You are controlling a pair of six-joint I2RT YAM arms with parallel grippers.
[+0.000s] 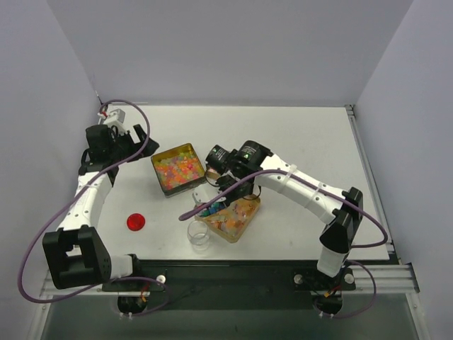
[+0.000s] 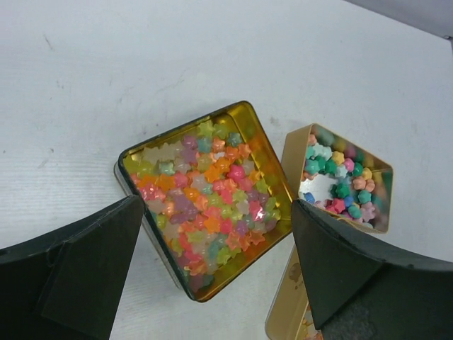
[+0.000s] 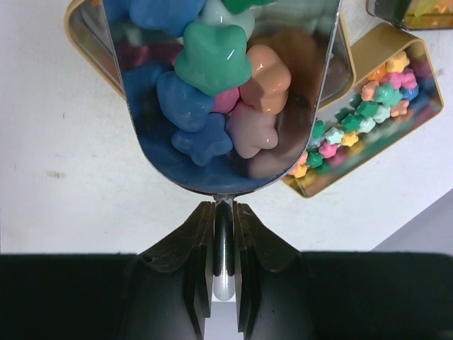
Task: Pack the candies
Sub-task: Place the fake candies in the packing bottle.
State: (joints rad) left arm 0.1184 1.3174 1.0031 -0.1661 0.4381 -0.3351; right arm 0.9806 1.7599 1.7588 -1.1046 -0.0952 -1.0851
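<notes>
While the right tool (image 3: 224, 234) is clamped on the handle of a scoop (image 3: 283, 142) loaded with star candies (image 3: 212, 60), we judge packing midway; square tin (image 2: 253, 124) full, small tin (image 2: 293, 152) part-filled; left tool (image 2: 219, 276) gapes empty.

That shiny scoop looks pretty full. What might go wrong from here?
The scoop is heaped with candies, so a tilt may spill some onto the table. The right gripper pinches only its thin handle, so it might twist. The glass jar has a small mouth; pouring could miss.
</notes>
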